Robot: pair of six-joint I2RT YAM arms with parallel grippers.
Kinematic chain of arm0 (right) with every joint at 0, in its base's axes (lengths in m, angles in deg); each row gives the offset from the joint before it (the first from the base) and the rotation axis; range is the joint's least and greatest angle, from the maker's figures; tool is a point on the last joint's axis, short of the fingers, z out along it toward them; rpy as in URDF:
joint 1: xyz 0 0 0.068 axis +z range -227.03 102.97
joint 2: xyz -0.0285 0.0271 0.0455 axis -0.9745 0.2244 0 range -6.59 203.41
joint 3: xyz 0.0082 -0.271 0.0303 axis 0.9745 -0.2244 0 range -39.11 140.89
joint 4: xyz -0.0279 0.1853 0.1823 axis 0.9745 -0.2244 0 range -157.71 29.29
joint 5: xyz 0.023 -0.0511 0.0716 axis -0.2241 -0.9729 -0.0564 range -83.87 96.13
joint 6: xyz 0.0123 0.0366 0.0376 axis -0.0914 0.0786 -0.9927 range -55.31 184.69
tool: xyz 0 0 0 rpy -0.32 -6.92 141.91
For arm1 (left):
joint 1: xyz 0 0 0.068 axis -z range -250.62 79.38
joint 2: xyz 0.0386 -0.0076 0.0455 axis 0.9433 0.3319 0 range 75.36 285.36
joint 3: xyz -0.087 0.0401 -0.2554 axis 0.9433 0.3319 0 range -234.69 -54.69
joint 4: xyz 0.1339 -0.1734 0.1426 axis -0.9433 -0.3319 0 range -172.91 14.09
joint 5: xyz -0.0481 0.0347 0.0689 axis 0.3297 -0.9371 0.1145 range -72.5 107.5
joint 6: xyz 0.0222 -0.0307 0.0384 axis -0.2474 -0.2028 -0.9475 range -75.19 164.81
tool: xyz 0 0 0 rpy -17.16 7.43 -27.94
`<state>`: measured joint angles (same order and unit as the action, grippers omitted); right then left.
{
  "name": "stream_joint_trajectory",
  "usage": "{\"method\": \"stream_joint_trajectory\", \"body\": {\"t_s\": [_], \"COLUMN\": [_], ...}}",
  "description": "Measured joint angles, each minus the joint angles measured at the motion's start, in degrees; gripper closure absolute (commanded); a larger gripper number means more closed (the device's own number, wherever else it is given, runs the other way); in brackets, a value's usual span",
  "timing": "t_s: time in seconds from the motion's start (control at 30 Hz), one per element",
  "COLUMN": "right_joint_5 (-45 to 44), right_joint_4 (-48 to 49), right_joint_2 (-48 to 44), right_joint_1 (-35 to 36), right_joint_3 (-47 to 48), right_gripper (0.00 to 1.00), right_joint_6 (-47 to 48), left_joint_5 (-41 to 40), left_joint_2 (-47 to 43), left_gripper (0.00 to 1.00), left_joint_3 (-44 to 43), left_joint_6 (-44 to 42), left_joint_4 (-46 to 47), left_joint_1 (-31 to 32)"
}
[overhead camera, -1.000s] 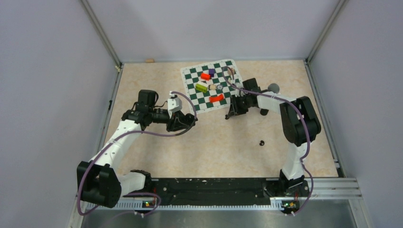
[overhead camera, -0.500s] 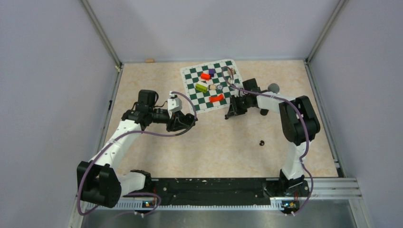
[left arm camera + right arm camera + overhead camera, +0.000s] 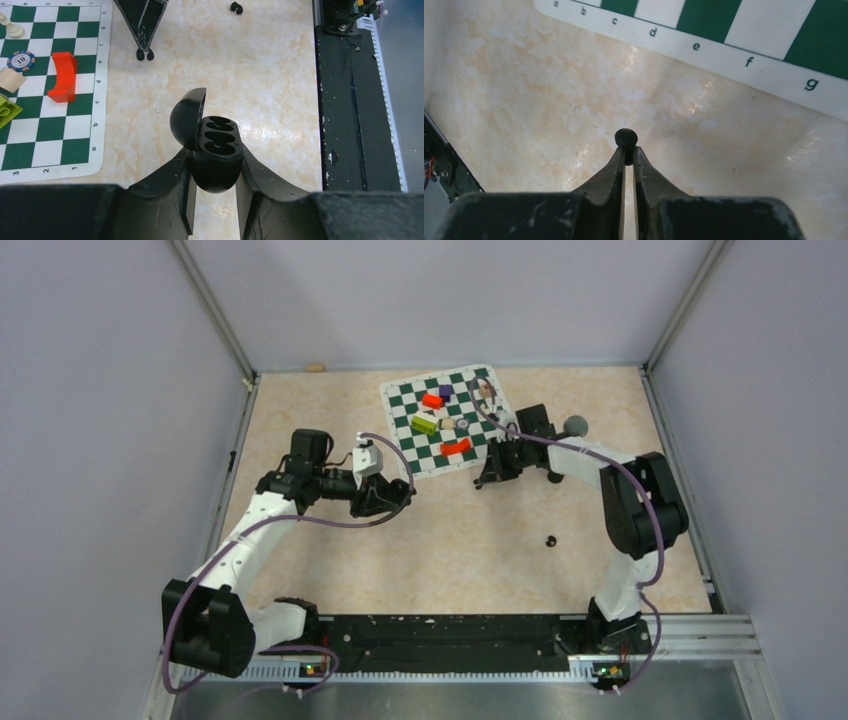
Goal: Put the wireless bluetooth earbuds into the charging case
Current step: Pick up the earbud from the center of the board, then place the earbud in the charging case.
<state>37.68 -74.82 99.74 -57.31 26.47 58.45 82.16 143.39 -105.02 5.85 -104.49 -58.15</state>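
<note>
Item: my right gripper [image 3: 626,152]. Clenched on black earbud [image 3: 626,135], pinched at very fingertips, low over table [image 3: 450,530], just off near edge of chessboard mat [image 3: 744,55].
Item: my left gripper [image 3: 216,175]. Clamped round charging case [image 3: 216,150], lid open, both wells empty, left-centre of table.
Item: second black earbud [image 3: 551,540]. Loose, toward table's near-right.
Handling: pinch looks slim. Lift slowly, carry level, line bud over well, let go only once seated.

left pincer [image 3: 216,172] gripping, right pincer [image 3: 626,150] pinched shut
</note>
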Motion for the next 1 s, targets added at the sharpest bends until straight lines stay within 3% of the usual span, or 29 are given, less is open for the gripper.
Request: {"method": "stream_joint_trajectory", "body": {"t_s": [0.23, 0.63, 1.0], "right_joint_5": [-0.2, -0.2, 2.0], "right_joint_4": [3.0, 5.7, 6.1], "right_joint_2": [-14.1, -32.3, -34.9], "right_joint_1": [1.7, 13.9, 19.3], "right_joint_3": [-1.4, -3.7, -2.8], "right_gripper": [0.95, 0.94, 0.94], "right_joint_6": [3.4, 15.1, 17.7], "left_joint_5": [0.2, 0.4, 0.7], "left_joint_2": [0.0, 0.1, 3.1], "left_gripper": [1.0, 1.0, 1.0], "left_joint_3": [0.0, 0.0, 0.0], "left_joint_6": [0.0, 0.3, 0.9], "left_joint_4": [-0.1, -0.1, -0.5], "left_joint_1": [0.0, 0.0, 0.0]}}
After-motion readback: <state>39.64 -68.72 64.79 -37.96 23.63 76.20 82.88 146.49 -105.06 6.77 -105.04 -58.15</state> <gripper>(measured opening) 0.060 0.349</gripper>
